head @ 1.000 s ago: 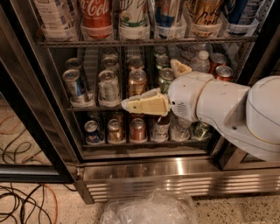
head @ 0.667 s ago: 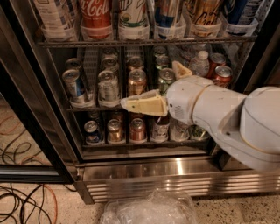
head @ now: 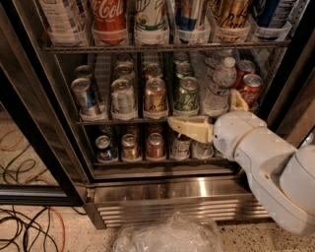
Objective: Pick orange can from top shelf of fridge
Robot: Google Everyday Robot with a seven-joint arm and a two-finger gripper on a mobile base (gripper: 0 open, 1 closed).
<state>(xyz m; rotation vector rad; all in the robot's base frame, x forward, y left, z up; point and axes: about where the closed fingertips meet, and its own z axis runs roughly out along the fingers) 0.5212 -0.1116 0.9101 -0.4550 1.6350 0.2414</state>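
orange can [head: 231, 17] top cropped — gripper [head: 203, 108], centre-right, partly hides cans [head: 181, 146]

Jaws below top shelf [head: 162, 47] and orange can [head: 231, 15]

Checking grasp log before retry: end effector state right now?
End effector: open, holding nothing, in front of the middle rack, below the top shelf.
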